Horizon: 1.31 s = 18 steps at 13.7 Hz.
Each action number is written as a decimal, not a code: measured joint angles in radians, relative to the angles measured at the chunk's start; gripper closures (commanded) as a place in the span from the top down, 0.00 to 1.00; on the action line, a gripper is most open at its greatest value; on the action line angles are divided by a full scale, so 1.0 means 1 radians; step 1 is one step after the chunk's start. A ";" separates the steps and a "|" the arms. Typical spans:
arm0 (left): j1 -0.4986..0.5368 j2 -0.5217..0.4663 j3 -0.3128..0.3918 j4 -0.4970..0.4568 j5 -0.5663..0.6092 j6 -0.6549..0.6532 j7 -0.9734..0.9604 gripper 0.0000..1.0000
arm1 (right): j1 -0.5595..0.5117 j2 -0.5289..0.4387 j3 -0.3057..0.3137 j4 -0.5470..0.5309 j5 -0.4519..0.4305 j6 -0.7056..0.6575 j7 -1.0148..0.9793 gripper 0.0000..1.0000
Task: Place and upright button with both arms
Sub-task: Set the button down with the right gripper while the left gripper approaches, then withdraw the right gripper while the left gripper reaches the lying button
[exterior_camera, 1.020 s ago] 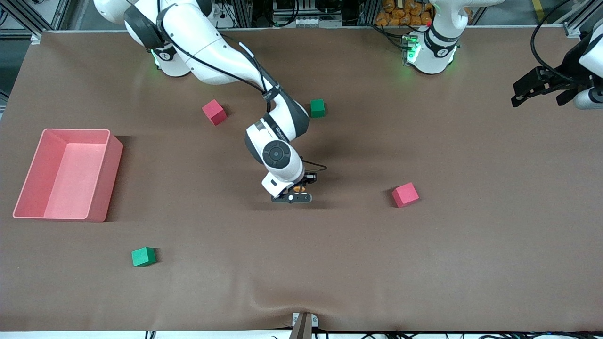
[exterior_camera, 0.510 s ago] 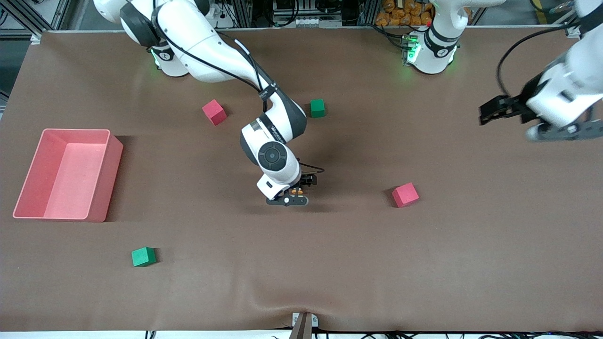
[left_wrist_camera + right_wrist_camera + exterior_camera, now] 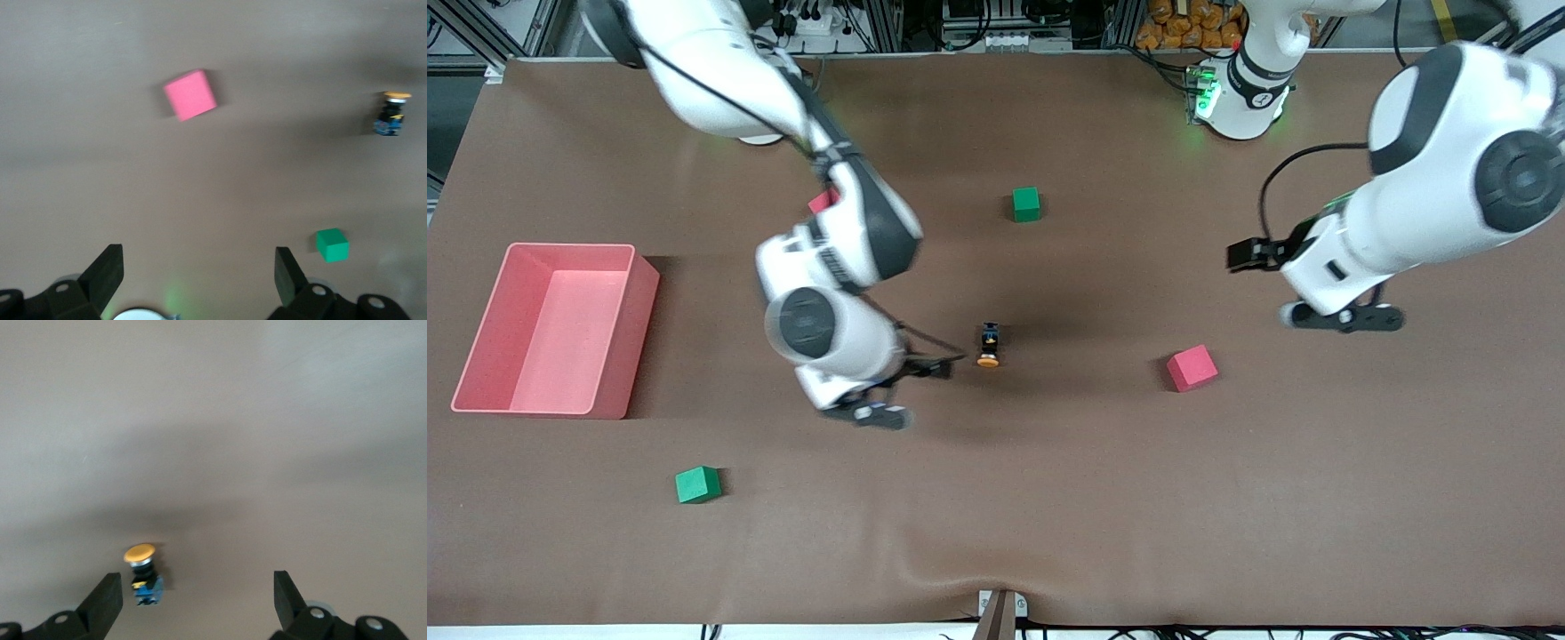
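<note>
Button [image 3: 988, 345] lies on its side mid-tabletop [image 3: 1049, 498], orange cap toward the front camera. Right gripper [image 3: 876, 412] hangs beside it, jaws wide and empty. Left gripper [image 3: 1343, 317], jaws also wide, should probably descend squarely over the body, gripping below the cap before tipping it up.

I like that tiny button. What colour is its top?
Orange on the button, clearest in the right wrist view.

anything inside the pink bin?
Nothing visible: the pink bin shows only its bare floor in the front view. Its right wall hides a strip of its inside, but no arm does. No wrist view shows it.
</note>
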 measured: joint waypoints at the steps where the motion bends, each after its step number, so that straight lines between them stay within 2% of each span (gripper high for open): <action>1: -0.036 0.023 -0.001 0.000 -0.001 0.026 -0.032 1.00 | -0.045 -0.028 0.000 0.006 0.000 -0.030 -0.003 1.00; 5: -0.175 0.144 -0.005 0.030 -0.002 0.148 -0.114 1.00 | -0.198 -0.131 -0.001 0.011 -0.002 -0.172 -0.106 1.00; 8: -0.269 0.277 -0.002 0.140 -0.002 0.217 -0.172 1.00 | -0.310 -0.198 -0.002 0.013 -0.003 -0.287 -0.188 1.00; 10: -0.334 0.376 0.004 0.199 -0.002 0.331 -0.214 1.00 | -0.375 -0.266 -0.001 0.016 -0.007 -0.366 -0.230 1.00; 15: -0.550 0.550 0.131 0.251 -0.002 0.547 -0.301 1.00 | -0.393 -0.460 0.021 0.004 -0.148 -0.461 -0.275 1.00; 18: -0.571 0.606 0.141 0.260 -0.002 0.598 -0.329 1.00 | -0.409 -0.575 0.015 -0.105 -0.160 -0.395 -0.291 1.00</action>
